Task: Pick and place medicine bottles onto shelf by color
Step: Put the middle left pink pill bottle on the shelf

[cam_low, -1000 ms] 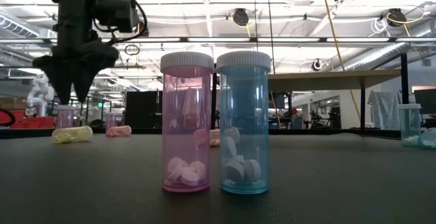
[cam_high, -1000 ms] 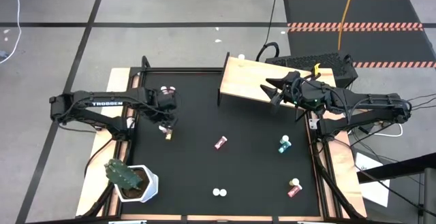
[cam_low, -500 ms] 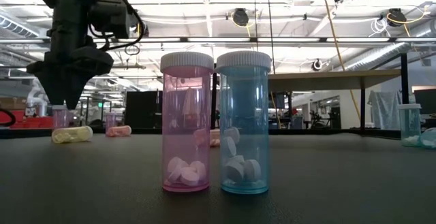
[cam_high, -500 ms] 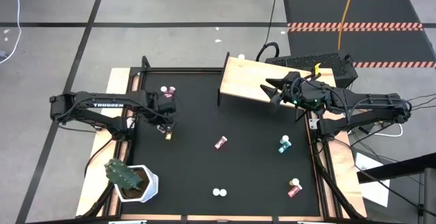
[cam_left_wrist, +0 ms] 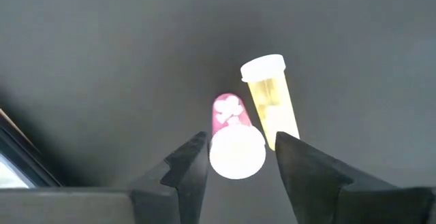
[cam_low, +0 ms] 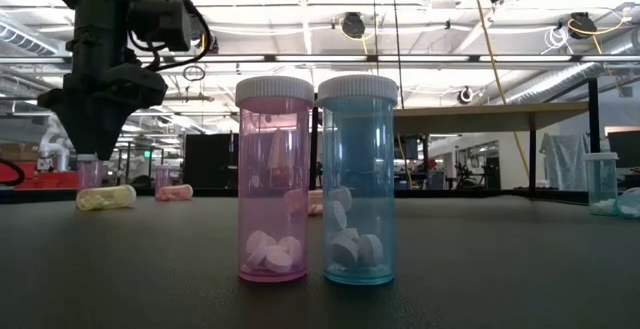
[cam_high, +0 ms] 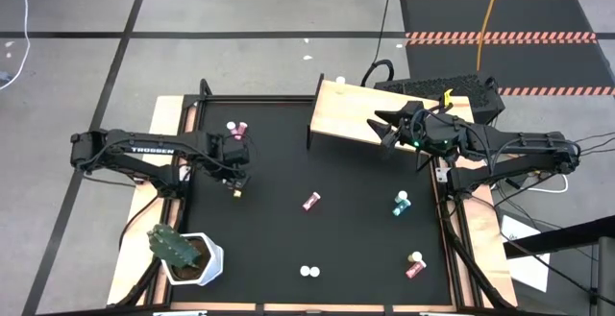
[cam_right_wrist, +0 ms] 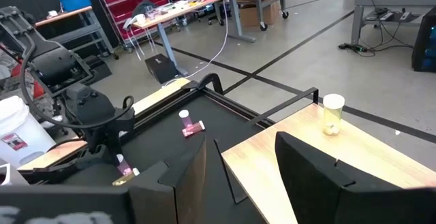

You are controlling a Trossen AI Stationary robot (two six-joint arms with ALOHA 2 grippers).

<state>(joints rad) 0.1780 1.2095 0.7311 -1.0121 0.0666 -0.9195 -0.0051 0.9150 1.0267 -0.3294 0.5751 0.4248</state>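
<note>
A pink medicine bottle [cam_left_wrist: 230, 108] with a white cap [cam_left_wrist: 236, 153] stands on the black table, beside a lying yellow bottle [cam_left_wrist: 271, 100]. My left gripper [cam_left_wrist: 240, 141] points down over the pink bottle, open, one finger on either side of the cap with a narrow gap each side; in the low view its tips [cam_low: 95, 147] sit just above the cap [cam_low: 88, 157]. My right gripper [cam_right_wrist: 242, 176] hovers open above the wooden shelf [cam_high: 351, 119]. On the shelf's far end stands a white-capped yellowish bottle [cam_right_wrist: 333, 114].
Other bottles: pink ones at the far left [cam_high: 237, 126], a lying pink one mid-table [cam_high: 310, 202], a teal one [cam_high: 401, 203] and a red one [cam_high: 414, 265] on the right, and a pink [cam_low: 273, 179] and teal [cam_low: 358, 179] pair standing near the front edge. A cactus pot [cam_high: 187, 256] stands at the near left.
My left gripper has moved a little toward the table's near edge, away from the far-left pink bottles, to above the standing pink bottle. Its fingers have drawn closer together. The bottles have stayed where they were.
</note>
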